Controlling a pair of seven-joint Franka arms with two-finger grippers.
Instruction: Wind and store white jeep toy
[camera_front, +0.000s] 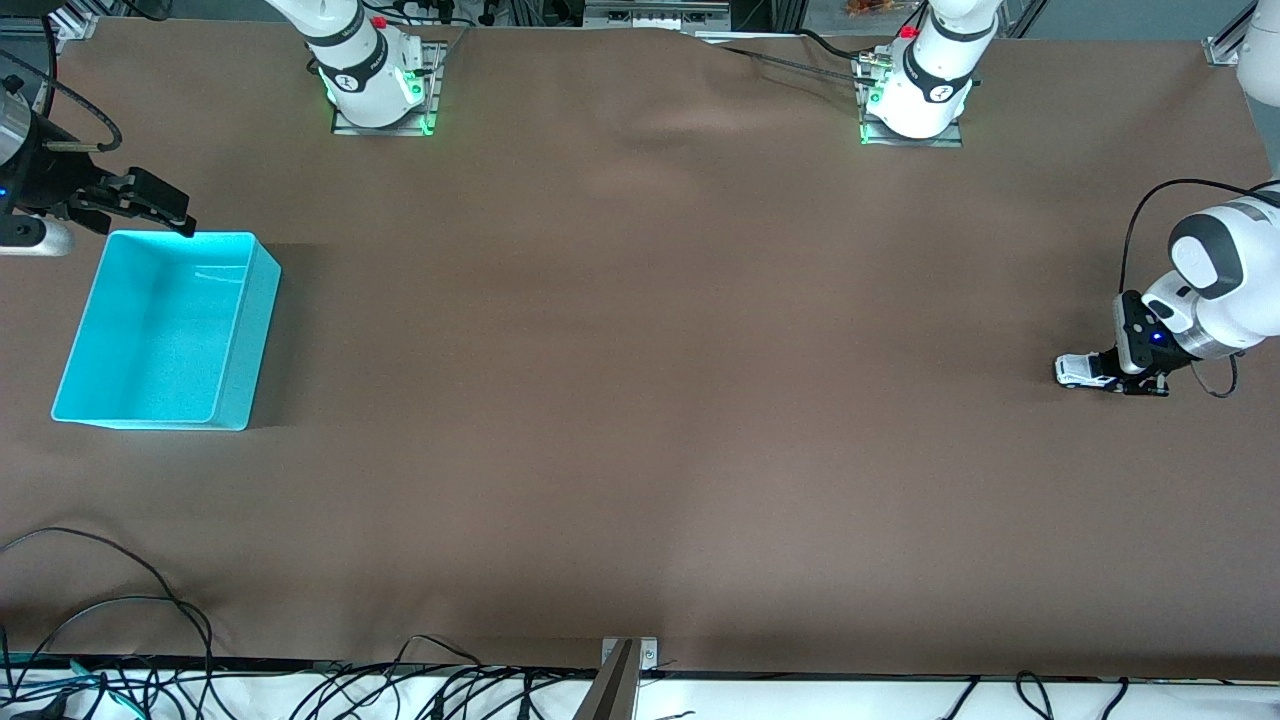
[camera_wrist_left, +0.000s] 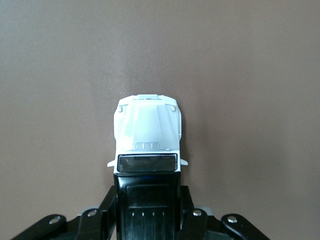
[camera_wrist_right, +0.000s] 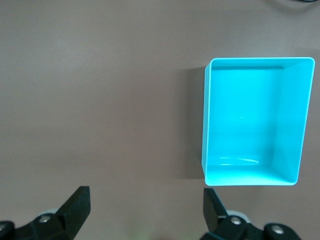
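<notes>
The white jeep toy (camera_front: 1078, 372), boxy with a black roof, is low at the brown table near the left arm's end. My left gripper (camera_front: 1112, 380) is shut on its rear half. In the left wrist view the white hood (camera_wrist_left: 147, 130) sticks out past the fingers (camera_wrist_left: 106, 206), which press on both sides of the black roof. The turquoise bin (camera_front: 262, 330) stands empty at the right arm's end. My right gripper (camera_front: 140, 205) hangs open beside the bin's edge that lies farther from the front camera. Its wrist view shows the bin (camera_wrist_right: 206, 125) and the bare table between the fingertips (camera_wrist_right: 77, 200).
Both arm bases (camera_front: 375, 90) (camera_front: 915, 100) stand along the table's edge farthest from the front camera. Loose cables (camera_front: 120, 610) and a metal bracket (camera_front: 622, 675) lie at the edge nearest it. Brown table stretches between the bin and the jeep.
</notes>
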